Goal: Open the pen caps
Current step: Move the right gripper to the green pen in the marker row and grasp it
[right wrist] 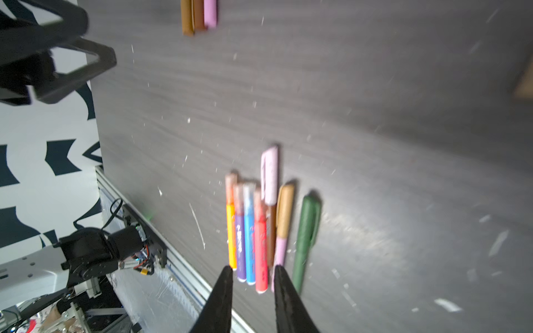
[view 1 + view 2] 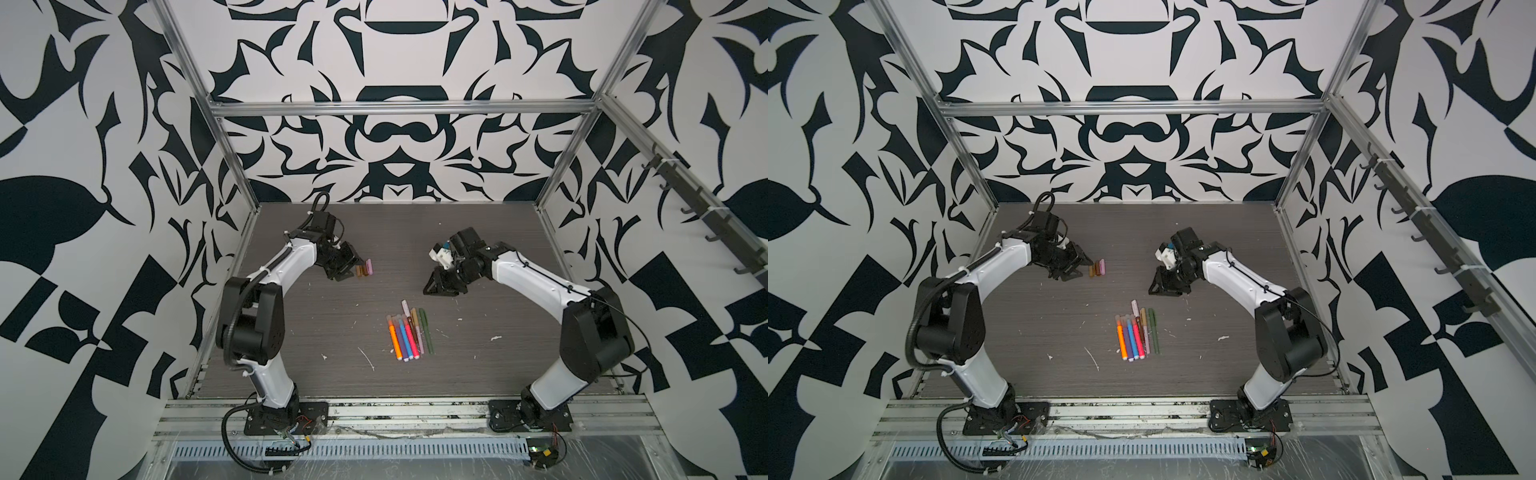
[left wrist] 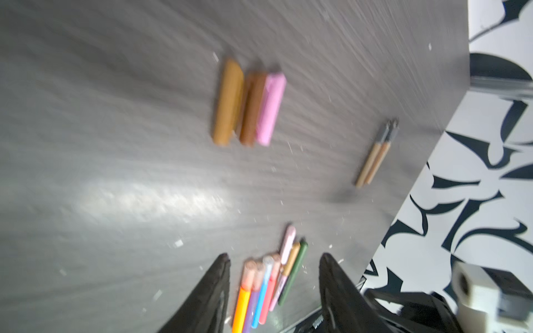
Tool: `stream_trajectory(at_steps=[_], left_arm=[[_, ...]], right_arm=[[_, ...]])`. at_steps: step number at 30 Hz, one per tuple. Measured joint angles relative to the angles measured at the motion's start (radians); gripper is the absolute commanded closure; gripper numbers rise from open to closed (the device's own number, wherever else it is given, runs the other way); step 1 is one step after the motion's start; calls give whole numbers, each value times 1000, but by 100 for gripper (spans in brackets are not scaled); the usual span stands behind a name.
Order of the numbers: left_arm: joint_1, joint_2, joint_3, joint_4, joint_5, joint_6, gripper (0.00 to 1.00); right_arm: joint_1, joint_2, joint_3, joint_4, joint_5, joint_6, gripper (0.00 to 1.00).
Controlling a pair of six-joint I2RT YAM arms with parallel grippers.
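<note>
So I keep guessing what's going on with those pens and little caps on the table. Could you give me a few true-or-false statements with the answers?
1. Three loose caps lie side by side close to the left end effector. True.
2. The right end effector is gripping the green pen. False: its jaws are apart and empty, and the green pen lies on the table at the edge of the bundle.
3. The pink cap sits in the middle of the three. False: the brown cap is in the middle, and the pink cap is on an outer side.
4. The four bright pens lie side by side with their caps on. True.
</note>
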Motion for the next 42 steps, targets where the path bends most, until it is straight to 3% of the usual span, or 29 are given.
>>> stream_trajectory(at_steps=[7,11,16,30,36,37,38,41,42], left_arm=[[-158,-164,-197,26,24,-110,46],[-212,-223,-254,26,29,-145,46],[-238,-238,-245,11,8,-127,46],[-260,-375,-250,14,-100,-139,45],[-267,-493,-251,60,-222,-136,24],[-267,-514,-256,77,-240,-133,8],[-267,-540,-267,101,-261,-123,0],[-266,-605,-314,156,-322,-106,1],[-265,-618,-327,163,-340,-105,1]], right_arm=[[61,-134,-169,-4,17,86,72],[154,-178,-206,-50,77,117,70],[273,-234,-273,-58,107,156,69],[269,-306,-315,-48,209,171,71],[299,-301,-358,53,251,241,71],[307,-297,-358,56,256,248,70],[315,-288,-358,60,265,249,70],[332,-257,-357,50,296,241,62],[336,-245,-354,37,309,234,55]])
